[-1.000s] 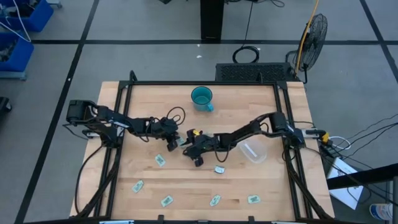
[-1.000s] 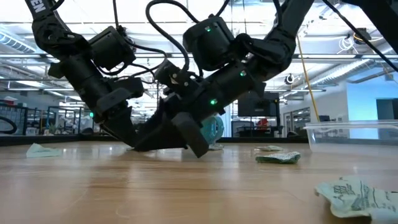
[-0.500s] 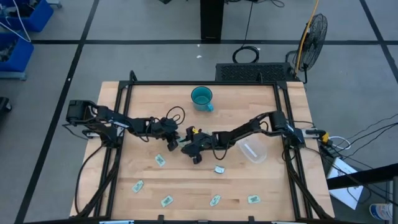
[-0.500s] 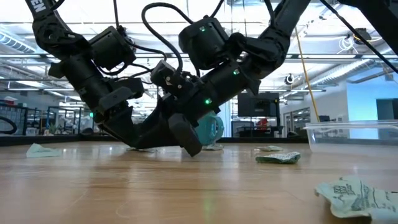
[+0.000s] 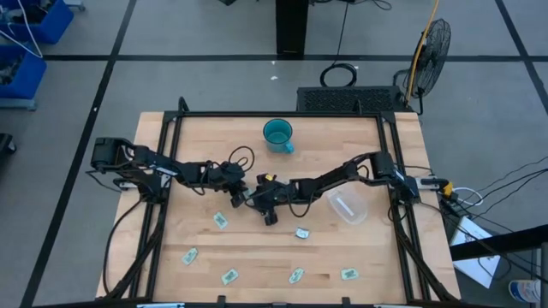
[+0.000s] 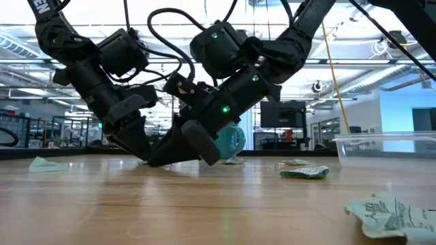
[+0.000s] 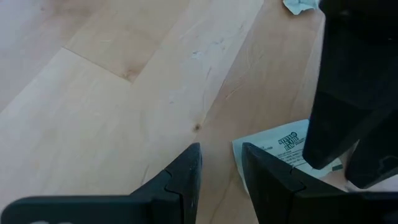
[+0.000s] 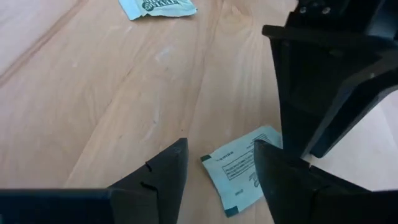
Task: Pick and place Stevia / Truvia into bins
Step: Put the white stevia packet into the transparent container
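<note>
High view: pale wood table (image 5: 197,137) in a black frame, on grey floor with dark lines. A fan (image 5: 431,47) stands beyond the far right corner. Teal mug (image 5: 277,134) at far centre; clear tub (image 5: 349,206) right of centre. Low view: open hall behind, ceiling lights, glass walls.

Both arms meet at table centre. Left gripper (image 5: 237,196) and right gripper (image 5: 260,204) tip down toward each other, close together, fingertips near the wood.

One sachet (image 8: 239,168) lies flat on the wood between the two grippers. Right wrist view: it sits just ahead of the right fingers (image 8: 163,171), which stand apart with a clear gap, holding nothing. Left wrist view: the same sachet (image 7: 290,144) lies just beside the left fingers (image 7: 186,175), partly under the right gripper; left fingers set narrow, nothing between them.

Other sachets lie loose: one (image 5: 221,222) near the left gripper, one (image 5: 301,232) near the right, four along the near edge (image 5: 189,255) (image 5: 229,276) (image 5: 295,275) (image 5: 348,274).
</note>
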You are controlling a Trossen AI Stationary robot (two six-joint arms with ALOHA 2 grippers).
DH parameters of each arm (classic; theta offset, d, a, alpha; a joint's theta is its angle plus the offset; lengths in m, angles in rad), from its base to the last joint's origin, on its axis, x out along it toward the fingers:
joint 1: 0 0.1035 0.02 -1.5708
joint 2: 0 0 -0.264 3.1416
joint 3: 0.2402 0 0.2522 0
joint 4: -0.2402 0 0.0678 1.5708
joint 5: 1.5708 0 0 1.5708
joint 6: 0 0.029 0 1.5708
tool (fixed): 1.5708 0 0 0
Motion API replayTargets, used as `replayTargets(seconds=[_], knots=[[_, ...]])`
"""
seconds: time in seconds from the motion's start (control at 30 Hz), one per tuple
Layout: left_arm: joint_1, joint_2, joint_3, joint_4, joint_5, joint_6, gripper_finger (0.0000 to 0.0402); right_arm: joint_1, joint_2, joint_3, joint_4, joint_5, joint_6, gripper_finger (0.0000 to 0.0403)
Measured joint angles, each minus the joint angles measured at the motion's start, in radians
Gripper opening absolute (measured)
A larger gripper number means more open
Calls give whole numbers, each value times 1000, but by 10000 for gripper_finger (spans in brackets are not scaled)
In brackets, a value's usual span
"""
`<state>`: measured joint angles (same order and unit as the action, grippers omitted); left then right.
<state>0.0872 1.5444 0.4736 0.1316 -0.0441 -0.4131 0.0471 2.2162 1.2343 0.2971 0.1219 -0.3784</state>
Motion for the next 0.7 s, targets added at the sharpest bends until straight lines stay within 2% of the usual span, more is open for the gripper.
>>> replayTargets(seconds=[0.27, 0.37, 0.47, 0.7], knots=[[0, 0, 0, 0, 0, -11, 127, -9, 1, 0, -9, -7, 33, 65], [0, 0, 0, 1, 0, -11, 127, -18, 1, -1, -9, 33, 48, 32], [0, 0, 0, 1, 0, -11, 127, -26, 1, -1, -10, 71, 48, 16], [0, 0, 0, 1, -1, -11, 127, -27, 1, -2, 3, 90, -4, 9]])
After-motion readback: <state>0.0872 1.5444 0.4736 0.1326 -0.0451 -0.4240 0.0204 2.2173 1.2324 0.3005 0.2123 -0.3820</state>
